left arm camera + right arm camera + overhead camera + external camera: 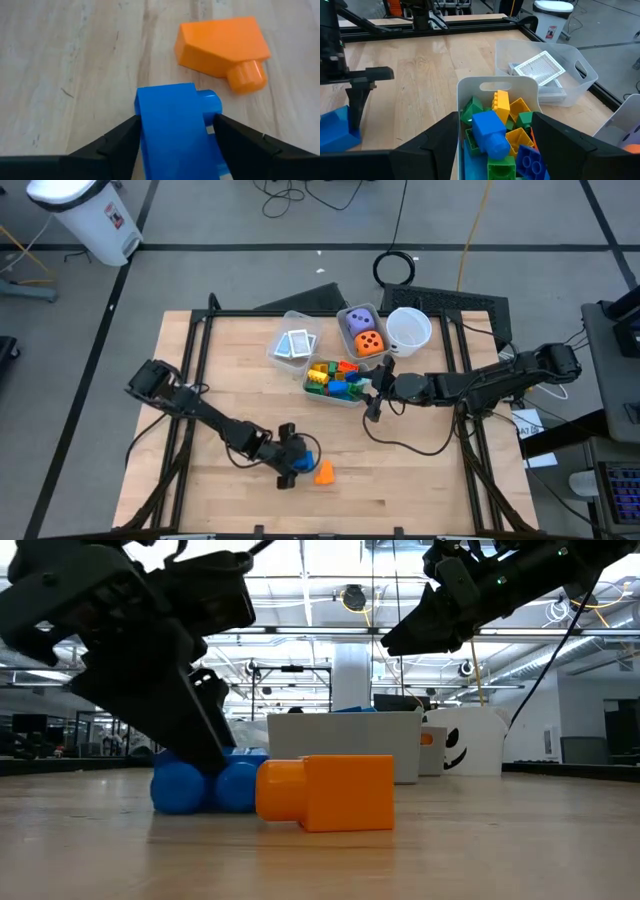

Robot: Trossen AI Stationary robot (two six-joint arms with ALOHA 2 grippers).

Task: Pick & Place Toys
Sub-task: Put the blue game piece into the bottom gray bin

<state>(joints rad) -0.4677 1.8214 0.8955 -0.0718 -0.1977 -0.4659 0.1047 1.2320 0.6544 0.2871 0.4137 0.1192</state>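
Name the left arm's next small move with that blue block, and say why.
Probably close fully and lift: the left gripper straddles the blue block, which sits on the table beside the orange block, away from the block bin.

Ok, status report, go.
Left gripper jaws astride blue plastic block on table. Right gripper open over block bin. Orange plastic block lies just beside.

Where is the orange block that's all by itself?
The orange block lies on the wooden table near its front edge in the high view, just right of the blue block that sits between the left gripper's fingers.
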